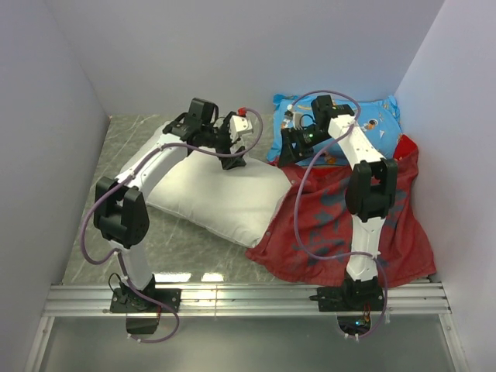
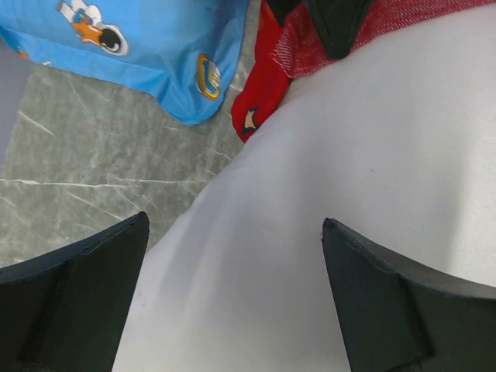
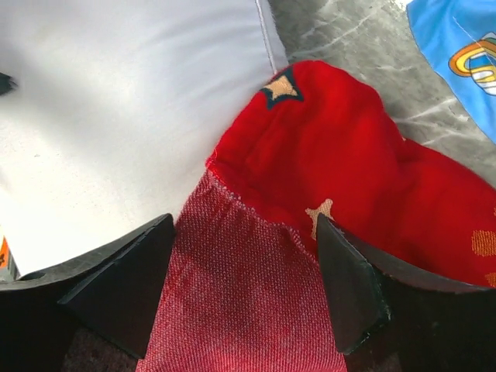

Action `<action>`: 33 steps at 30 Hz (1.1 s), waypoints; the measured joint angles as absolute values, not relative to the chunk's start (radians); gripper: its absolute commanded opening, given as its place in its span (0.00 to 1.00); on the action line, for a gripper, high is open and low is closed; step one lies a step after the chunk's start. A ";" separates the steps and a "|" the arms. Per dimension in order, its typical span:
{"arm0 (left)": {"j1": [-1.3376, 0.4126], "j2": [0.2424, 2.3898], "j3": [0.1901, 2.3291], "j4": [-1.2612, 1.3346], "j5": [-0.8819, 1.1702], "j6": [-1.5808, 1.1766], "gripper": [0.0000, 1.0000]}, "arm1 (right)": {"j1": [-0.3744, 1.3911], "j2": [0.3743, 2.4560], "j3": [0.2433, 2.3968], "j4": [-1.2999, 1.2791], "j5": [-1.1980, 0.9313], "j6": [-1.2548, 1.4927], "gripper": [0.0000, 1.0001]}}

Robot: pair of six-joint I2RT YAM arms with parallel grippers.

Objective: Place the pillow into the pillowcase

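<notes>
Little of the job looks done. The left pincer point(image 1: 234, 159) hangs over the far edge of the pillow point(image 1: 217, 194), its jaws spread wide and empty, with only white cover beneath them in its own wrist view. The pillow lies flat on the worktop point(image 1: 116, 139), plump and almost wholly bare.

At the pillow's right end the pillowcase point(image 1: 333, 232) begins, spread out in a rumpled red heap to the right of the pillow, dull side up. Only at the pillow's far right corner does red cloth lap onto the white (a small fold of the bright printed side shows there in the right wrist view), so I judge that at most one corner has started into the mouth, and the pictures do not show for certain whether it is inside or merely under a flap.

The right pincer point(image 1: 291, 147) hovers over that same corner of the pillow, jaws well apart, the woven hem lying between them but not pinched. A blue cartoon pillow point(image 1: 380, 116) sits beyond the pillow's right end, apart from the work.

What is left, then, is nearly everything: gripping the hem, opening the mouth, and working the pillow's whole length in
</notes>
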State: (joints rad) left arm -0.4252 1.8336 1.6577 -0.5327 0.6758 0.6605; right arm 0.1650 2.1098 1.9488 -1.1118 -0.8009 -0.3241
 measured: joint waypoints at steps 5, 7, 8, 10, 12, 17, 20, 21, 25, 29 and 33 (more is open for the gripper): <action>-0.425 1.834 1.631 -0.534 0.695 0.675 0.99 | 0.153 2.109 1.948 -1.101 -0.815 -0.327 0.79; -0.425 1.834 1.620 -0.532 0.698 0.682 0.99 | 0.152 2.109 1.948 -1.102 -0.813 -0.335 0.77; -0.425 1.838 1.619 -0.531 0.701 0.689 0.99 | 0.152 2.109 1.950 -1.104 -0.813 -0.340 0.76; -0.426 1.846 1.621 -0.529 0.709 0.706 0.99 | 0.158 2.111 1.953 -1.108 -0.812 -0.355 0.67; -0.427 1.860 1.624 -0.537 0.715 0.735 0.99 | 0.172 2.115 1.958 -1.112 -0.809 -0.376 0.54; -0.444 1.901 1.645 -0.650 0.756 0.893 0.26 | 0.226 2.132 1.962 -1.111 -0.815 -0.396 0.00; -0.473 1.911 1.657 -0.752 0.768 1.002 0.00 | 0.245 2.152 1.987 -1.105 -0.822 -0.379 0.00; -0.479 1.911 1.656 -0.769 0.773 1.029 0.00 | 0.249 2.155 1.994 -1.103 -0.826 -0.365 0.00; -0.484 1.857 1.594 -0.760 0.809 1.080 0.00 | 0.255 2.152 2.003 -1.012 -0.855 -0.247 0.00; -0.500 1.762 1.547 -0.743 0.834 1.062 0.00 | 0.275 2.147 2.003 -0.827 -0.883 -0.025 0.00; -0.520 1.703 1.547 -0.710 0.852 0.983 0.00 | 0.329 2.142 2.002 -0.641 -0.887 0.227 0.00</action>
